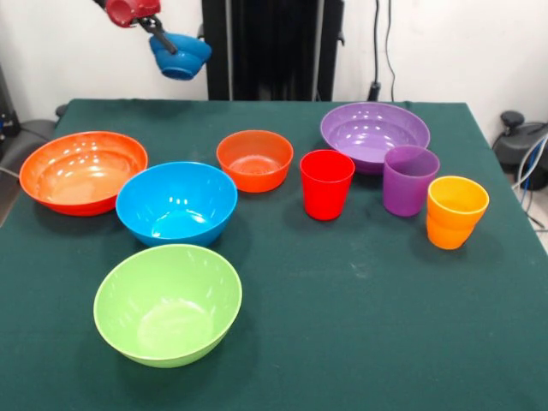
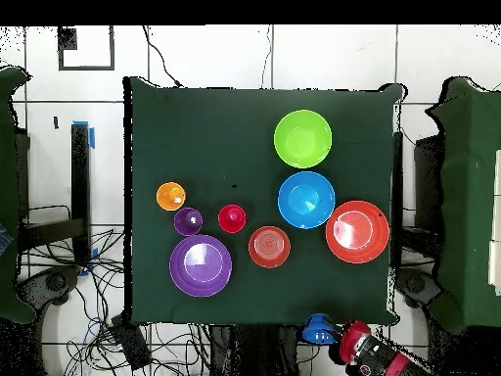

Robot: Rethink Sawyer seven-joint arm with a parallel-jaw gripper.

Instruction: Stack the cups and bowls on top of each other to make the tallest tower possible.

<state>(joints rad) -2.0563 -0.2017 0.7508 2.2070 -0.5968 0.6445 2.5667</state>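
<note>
My gripper point(image 1: 161, 34) is high at the far left, past the table's back edge, shut on the rim of the small dark blue bowl point(image 1: 181, 56), which hangs tilted in the air; it also shows in the overhead view point(image 2: 316, 328). On the table stand the wide orange-red bowl point(image 1: 83, 170), the light blue bowl point(image 1: 176, 202), the lime green bowl point(image 1: 168, 303), the small orange bowl point(image 1: 254, 159), the wide purple bowl point(image 1: 373, 134), the red cup point(image 1: 326, 183), the purple cup point(image 1: 409, 180) and the orange cup point(image 1: 455, 211). All stand unstacked and upright.
The green cloth table point(image 1: 360, 308) has open cloth at its near right. The black pedestal point(image 1: 270, 47) stands behind the far edge. Cables and equipment lie on the floor round the table.
</note>
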